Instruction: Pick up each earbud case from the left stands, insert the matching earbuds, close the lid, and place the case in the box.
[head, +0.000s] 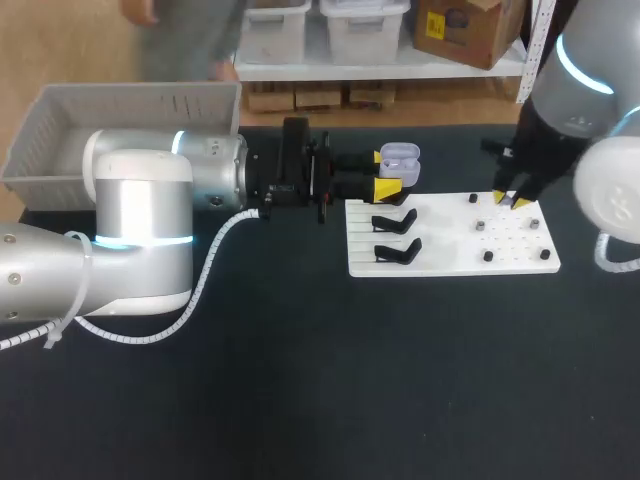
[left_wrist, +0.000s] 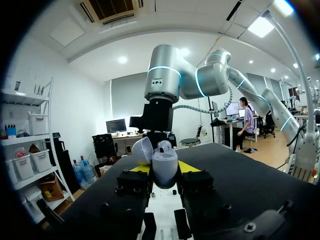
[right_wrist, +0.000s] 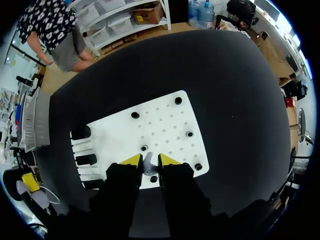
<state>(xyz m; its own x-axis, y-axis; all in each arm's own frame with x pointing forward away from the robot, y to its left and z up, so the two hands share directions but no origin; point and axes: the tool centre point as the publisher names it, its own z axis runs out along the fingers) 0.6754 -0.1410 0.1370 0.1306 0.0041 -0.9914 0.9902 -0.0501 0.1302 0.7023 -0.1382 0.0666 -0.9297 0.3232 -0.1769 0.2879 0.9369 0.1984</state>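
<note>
A pale lavender earbud case with its lid up is held off the table at the white board's far left corner, and my left gripper is shut on it from both sides. In the left wrist view the case sits between the yellow tips of the left gripper, with a pale rounded shape showing inside. My right gripper hangs over the board's far right part. In the right wrist view the right gripper is shut on a small grey-white earbud just above the white board.
Three empty black stands stand on the board's left part, and small black pegs dot its right part. A grey basket sits at the table's back left. My right arm rises ahead of the left gripper.
</note>
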